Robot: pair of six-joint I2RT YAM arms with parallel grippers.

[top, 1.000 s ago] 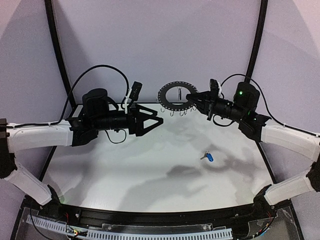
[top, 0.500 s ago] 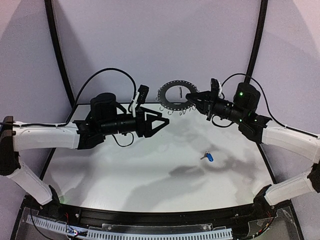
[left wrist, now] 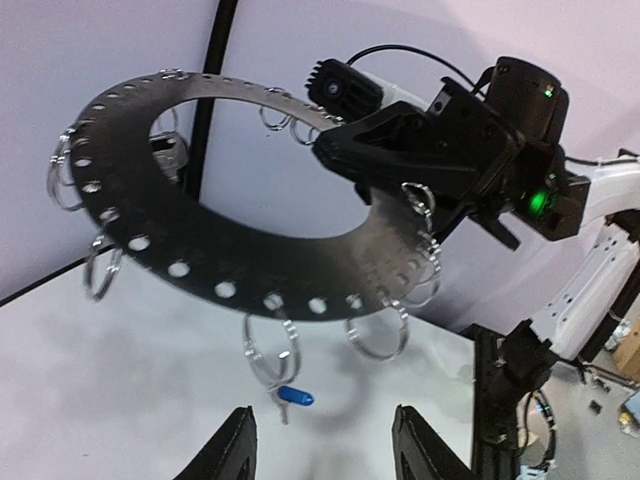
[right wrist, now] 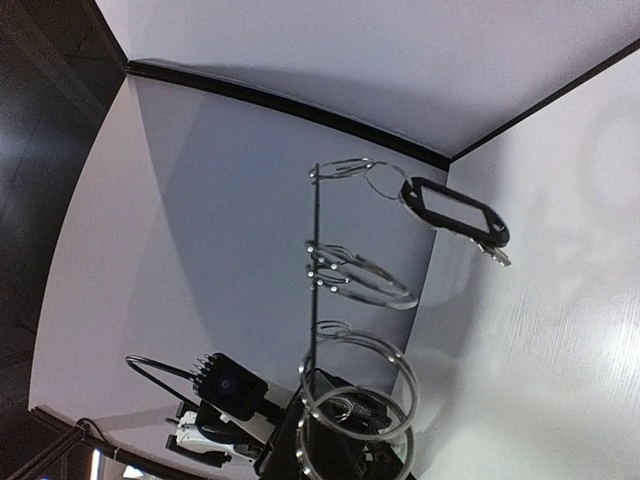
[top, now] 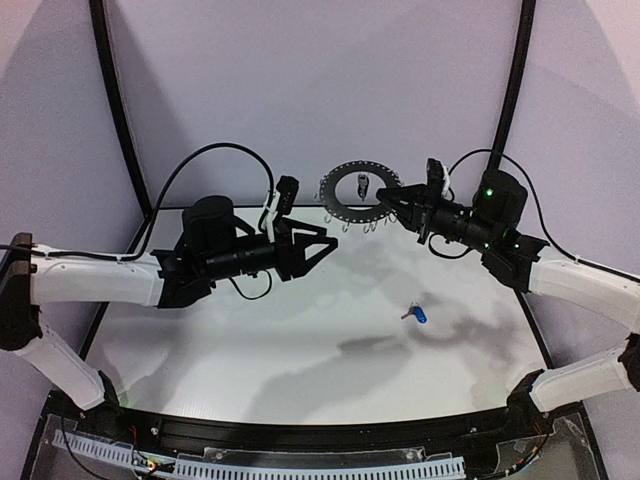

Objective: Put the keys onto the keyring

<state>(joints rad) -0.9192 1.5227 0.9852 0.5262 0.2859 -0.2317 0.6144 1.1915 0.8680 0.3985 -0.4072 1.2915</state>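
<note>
Your right jaws clamp the keyring [left wrist: 200,255] over the bench's [top: 300,340] far edge, black-tagged key [right wrist: 455,212] already on; the blue-tagged key [top: 417,314] waits right of centre, left jaws wide and empty

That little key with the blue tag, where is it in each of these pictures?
Top external: blue-tagged key, right of centre, slightly low.
Left wrist: the key is low centre, below the keyring.
Right wrist: not in it.
Shared landmark: the keyring, edge-on in the right wrist view.
</note>
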